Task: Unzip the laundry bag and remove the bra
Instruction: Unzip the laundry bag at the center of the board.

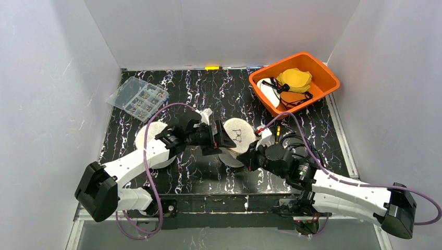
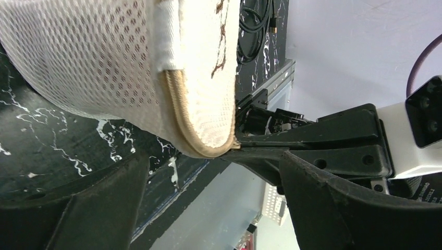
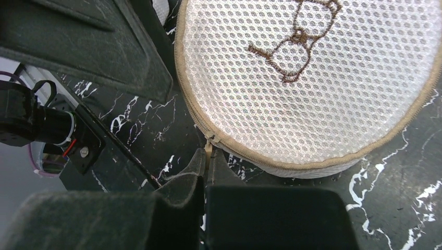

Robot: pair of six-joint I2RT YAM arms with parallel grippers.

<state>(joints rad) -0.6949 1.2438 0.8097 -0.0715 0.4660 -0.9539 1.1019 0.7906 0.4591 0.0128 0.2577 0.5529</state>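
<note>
Bag point(image 1: 238, 133) lies just ahead of the right pincer point(image 3: 207, 162), which is closed on the zip pull point(image 3: 209, 143); the left pincer point(image 1: 219, 139) stands open around its rim. Better to clamp the rim first, then pull along the seam.

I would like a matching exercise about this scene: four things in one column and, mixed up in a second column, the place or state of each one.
Things:
1. laundry bag
2. orange bin
3. left gripper
4. right gripper

Place or state:
a. shut on the zipper pull
b. far right corner of the table
c. open
d. middle of the table, between the two grippers

Pairs: 1-d, 2-b, 3-c, 4-a
</note>
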